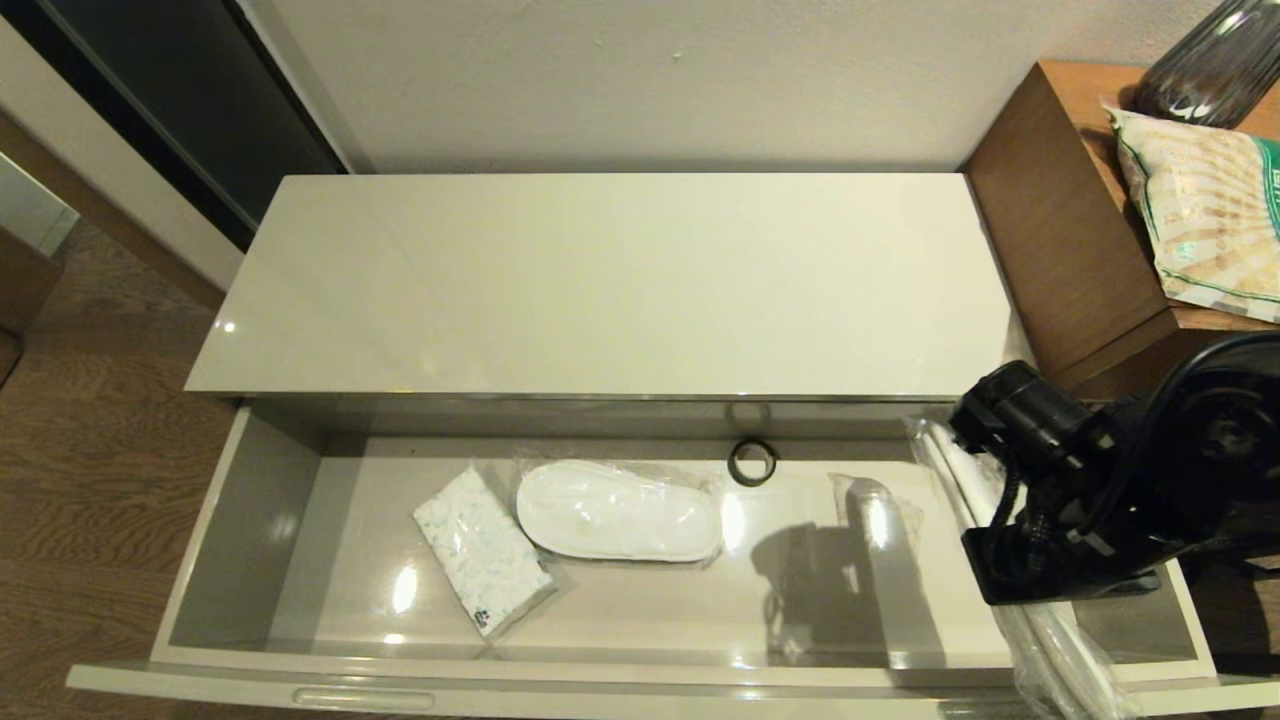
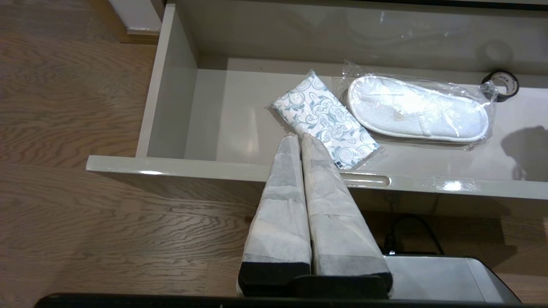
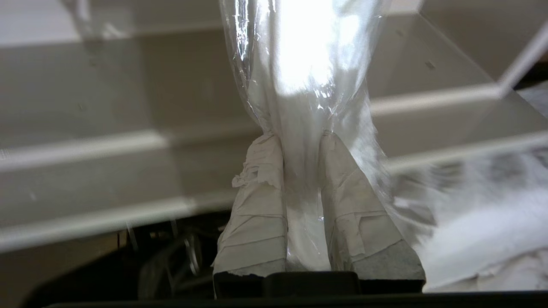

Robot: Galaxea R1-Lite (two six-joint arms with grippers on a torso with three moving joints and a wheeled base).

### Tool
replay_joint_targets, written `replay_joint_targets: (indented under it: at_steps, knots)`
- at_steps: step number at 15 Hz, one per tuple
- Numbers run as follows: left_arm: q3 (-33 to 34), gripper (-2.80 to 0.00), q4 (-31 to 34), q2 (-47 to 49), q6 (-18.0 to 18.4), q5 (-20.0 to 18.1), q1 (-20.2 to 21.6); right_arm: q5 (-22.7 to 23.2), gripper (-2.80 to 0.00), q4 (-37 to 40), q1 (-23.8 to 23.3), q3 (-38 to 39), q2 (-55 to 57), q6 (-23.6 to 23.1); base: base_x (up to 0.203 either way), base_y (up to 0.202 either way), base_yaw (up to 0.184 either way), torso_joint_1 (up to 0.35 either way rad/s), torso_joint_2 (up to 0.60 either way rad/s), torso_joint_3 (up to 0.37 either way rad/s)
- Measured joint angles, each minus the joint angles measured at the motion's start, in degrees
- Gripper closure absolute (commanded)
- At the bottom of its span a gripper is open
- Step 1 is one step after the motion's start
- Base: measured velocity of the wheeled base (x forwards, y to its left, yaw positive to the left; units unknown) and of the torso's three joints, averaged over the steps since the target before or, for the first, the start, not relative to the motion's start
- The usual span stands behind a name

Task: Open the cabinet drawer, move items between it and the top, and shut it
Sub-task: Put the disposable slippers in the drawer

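Head view: drawer [image 1: 240, 520] pulled out below the bare top [image 1: 600, 280]; two slipper packs, one [image 1: 620, 510] at centre, a second [image 1: 1050, 640] at four o'clock under the right gripper [image 1: 1010, 500], plus one tissue pack [image 1: 480, 550] and one black ring [image 1: 752, 462].

Left wrist: left gripper [image 2: 298, 139], fingers together and empty, hovers by the drawer's front rim.

Right wrist: taped fingers [image 3: 257, 205] pinch the second pack's plastic between them.

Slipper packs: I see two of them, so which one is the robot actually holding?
The slipper pack at the drawer's right end, pinched in the right gripper and hanging over the front rim. The other slipper pack lies flat mid-drawer, untouched.
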Motion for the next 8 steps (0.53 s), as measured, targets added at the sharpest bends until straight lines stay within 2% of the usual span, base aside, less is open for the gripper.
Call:
replay_joint_targets:
  at_steps: [8]
  knots:
    - [0.0, 0.0, -0.01, 0.0, -0.04, -0.01, -0.02, -0.98, 0.0, -16.5, -0.05, -1.63, 13.82, -2.05, 0.0, 0.0, 0.0, 0.0, 0.0, 0.0]
